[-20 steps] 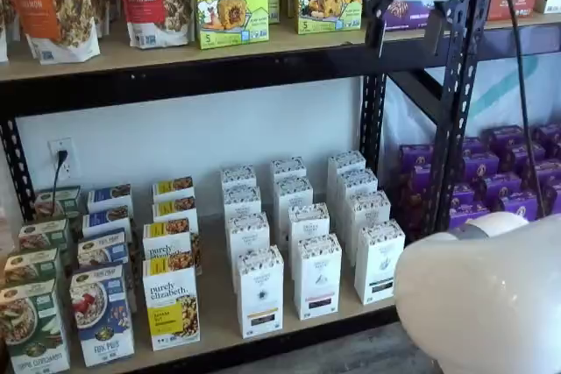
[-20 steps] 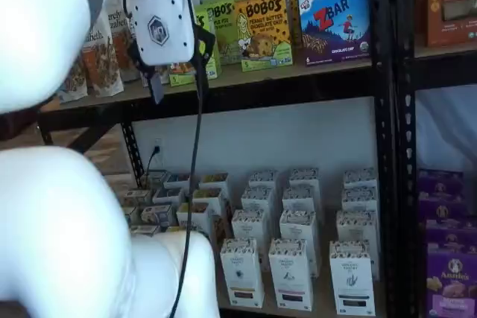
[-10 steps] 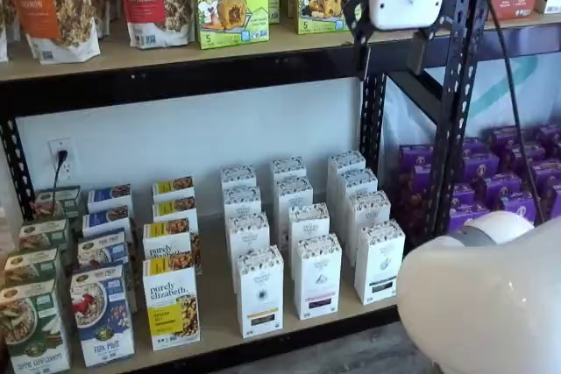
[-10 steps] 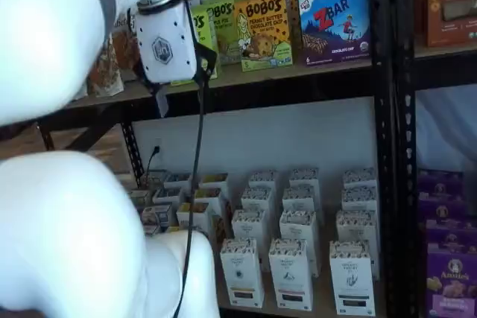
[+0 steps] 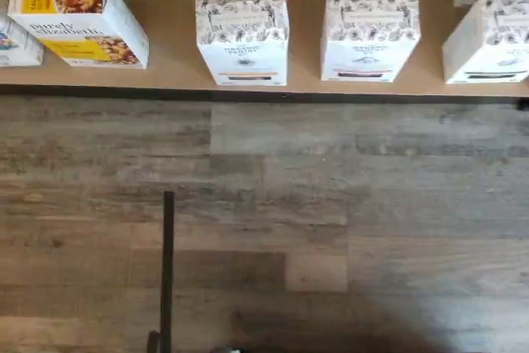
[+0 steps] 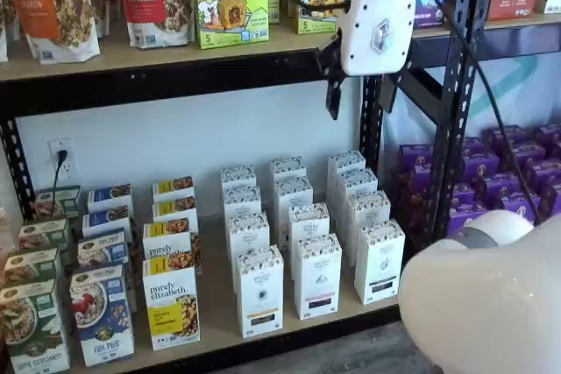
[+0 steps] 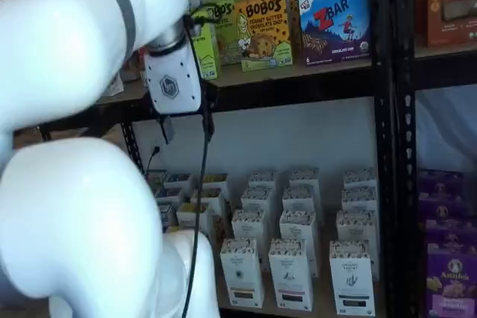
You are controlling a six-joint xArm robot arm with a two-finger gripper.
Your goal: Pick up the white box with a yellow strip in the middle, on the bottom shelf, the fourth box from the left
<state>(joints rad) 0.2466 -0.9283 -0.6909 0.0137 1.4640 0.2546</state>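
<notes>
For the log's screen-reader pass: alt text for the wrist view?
Looking down on the bottom shelf front edge, lined with white boxes with speckled tops, including the white box, beside a purely elizabeth box. Grey wood-plank floor fills the rest.

A single white robot arm fills the near side of both shelf views, its large rounded joints [image 6: 482,304] bulging close to the cameras. Its gripper [image 6: 359,85], a white boxy body with black fingers [image 6: 334,94] pointing downward, hangs high in front of the shelving with a black cable [image 7: 203,184] trailing beside it. The fingers are spread wide apart in both shelf views, and nothing is seen held between them.
</notes>
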